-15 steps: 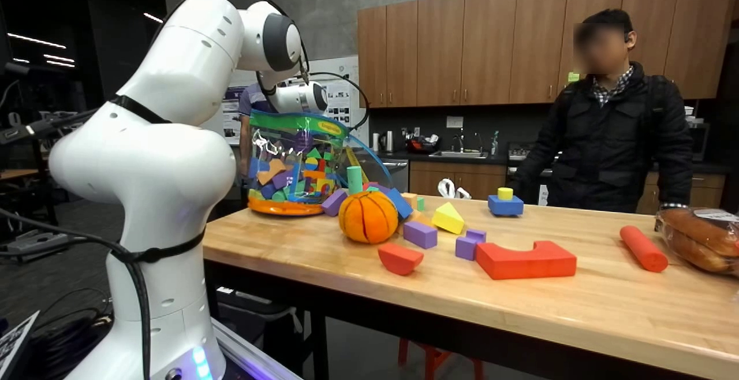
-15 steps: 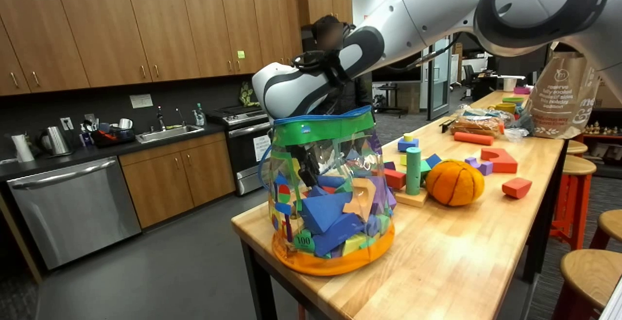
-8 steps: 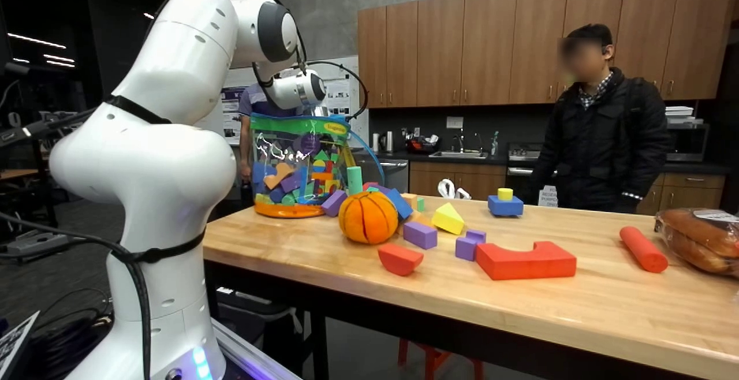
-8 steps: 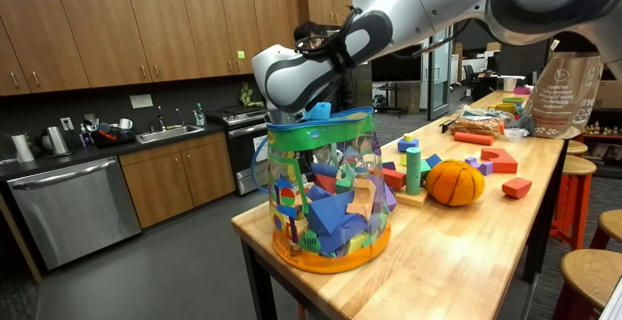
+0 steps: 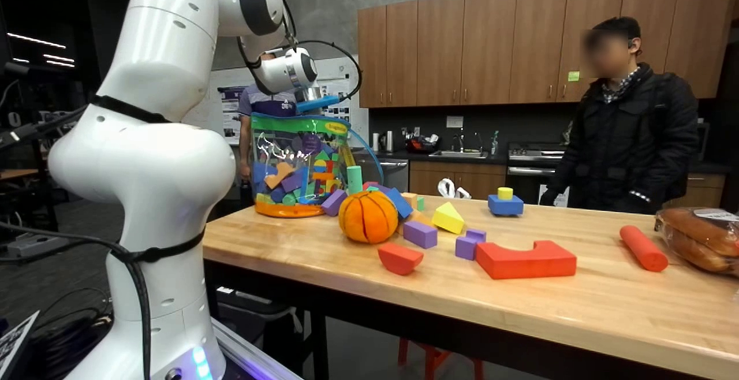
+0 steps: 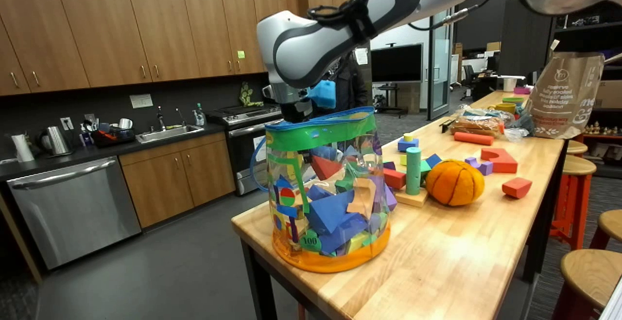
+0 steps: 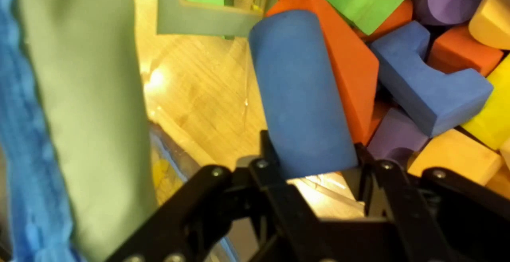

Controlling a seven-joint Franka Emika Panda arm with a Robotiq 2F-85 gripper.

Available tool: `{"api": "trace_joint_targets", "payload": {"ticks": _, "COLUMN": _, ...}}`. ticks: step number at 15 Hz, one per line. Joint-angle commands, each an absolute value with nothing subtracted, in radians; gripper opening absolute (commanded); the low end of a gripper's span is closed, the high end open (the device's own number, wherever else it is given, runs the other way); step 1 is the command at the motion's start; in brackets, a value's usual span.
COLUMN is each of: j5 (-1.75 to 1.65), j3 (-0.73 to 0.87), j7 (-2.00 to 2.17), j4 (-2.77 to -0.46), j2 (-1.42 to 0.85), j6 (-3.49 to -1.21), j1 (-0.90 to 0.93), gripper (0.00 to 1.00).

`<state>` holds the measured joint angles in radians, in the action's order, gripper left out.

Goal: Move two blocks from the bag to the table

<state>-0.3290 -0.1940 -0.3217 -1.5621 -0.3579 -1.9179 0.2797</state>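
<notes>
The black two-fingered gripper (image 7: 312, 150) is pinched pretty snugly around the near end of a long matte blue block (image 7: 301, 94) with rounded sides, its fingers apart by just the block's width. In the wrist view the block's long axis runs almost straight up the picture, top leaning a bit left, and the far end pokes out well past the fingertips. A red-orange wedge (image 7: 352, 83) sits right alongside it, and honestly I can't tell if the fingers have that one too. The blue block looks to be inside the clear plastic bag (image 6: 323, 133) with the green band and blue rim, in the upper part, over a jumbled pile of coloured blocks (image 7: 426, 94). The bag itself stands upright, mouth up, at one end of the long light wooden table (image 6: 437, 261). Near it there's an orange ball (image 5: 369, 217) with dark lines and a green cylinder (image 6: 413, 170) standing on end, and well off along the table a red cylinder (image 5: 642, 248) lies on its side.
</notes>
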Motion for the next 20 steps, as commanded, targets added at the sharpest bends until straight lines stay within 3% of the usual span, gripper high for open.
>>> {"api": "trace_joint_targets", "payload": {"ticks": 1, "j5": -0.367, "j3": -0.196, "j7": -0.298, "j4": -1.67, "j2": -0.234, "j6": -1.975, "j1": 0.278, "gripper": 0.18}}
{"api": "trace_joint_targets", "payload": {"ticks": 20, "j5": -0.737, "j3": -0.198, "j7": 0.067, "j4": -1.877, "j2": 0.147, "j6": -2.164, "j1": 0.223, "gripper": 0.18}}
